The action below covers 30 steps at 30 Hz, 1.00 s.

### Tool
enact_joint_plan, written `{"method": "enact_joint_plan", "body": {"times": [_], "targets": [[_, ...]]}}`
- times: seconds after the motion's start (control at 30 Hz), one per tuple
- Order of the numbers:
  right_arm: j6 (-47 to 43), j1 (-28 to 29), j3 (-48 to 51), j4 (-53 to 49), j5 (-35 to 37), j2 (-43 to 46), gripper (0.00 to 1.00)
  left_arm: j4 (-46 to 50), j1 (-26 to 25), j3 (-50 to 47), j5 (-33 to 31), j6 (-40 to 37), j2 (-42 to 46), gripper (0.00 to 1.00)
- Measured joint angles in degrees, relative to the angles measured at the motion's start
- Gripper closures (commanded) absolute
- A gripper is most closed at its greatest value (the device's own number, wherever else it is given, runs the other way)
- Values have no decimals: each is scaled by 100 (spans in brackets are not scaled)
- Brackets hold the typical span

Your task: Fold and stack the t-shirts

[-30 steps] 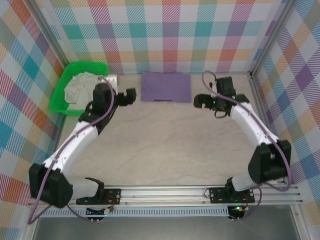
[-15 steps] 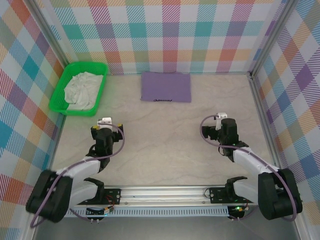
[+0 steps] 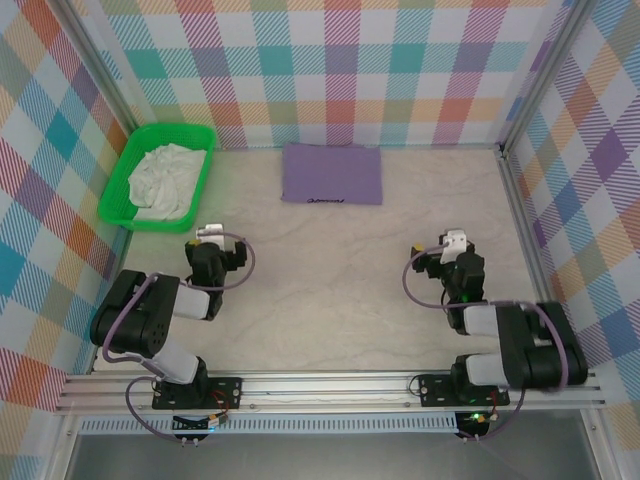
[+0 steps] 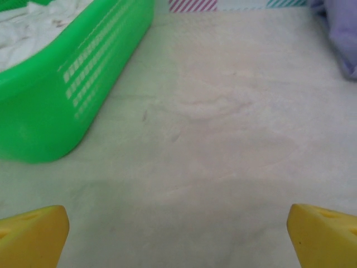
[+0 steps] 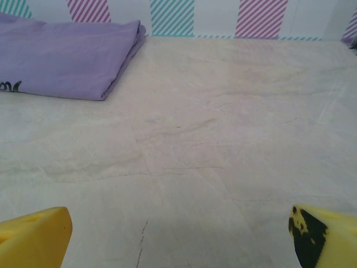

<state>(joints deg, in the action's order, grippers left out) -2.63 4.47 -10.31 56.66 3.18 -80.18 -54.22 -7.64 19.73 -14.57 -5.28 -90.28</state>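
Two arms sit tucked at the near side, left gripper (image 3: pixel 213 252) and right gripper (image 3: pixel 447 258) released and empty. The folded lavender t-shirt (image 3: pixel 332 173) lies far centre on the worktop (image 3: pixel 330 295). The off-white t-shirt (image 3: pixel 165 178) sits crumpled in the green basket (image 3: pixel 112 196), far left. A careless grab there could drag the basket along.
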Motion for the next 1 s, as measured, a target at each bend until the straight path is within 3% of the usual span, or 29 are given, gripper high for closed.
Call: {"method": "enact_joint_plan", "body": {"times": [0.07, 0.17, 0.3, 1.0], "targets": [[2, -9, -175, 291, -31, -728, 1, 179, 140, 254, 271, 94, -2, 0], [72, -184, -780, -514, -332, -820, 1, 310, 310, 385, 560, 186, -2, 0], [221, -590, -1379, -634, -579, -807, 1, 496, 334, 385, 741, 249, -4, 0], [313, -595, -1377, -1051, -717, -804, 1, 629, 334, 385, 903, 273, -4, 0]]}}
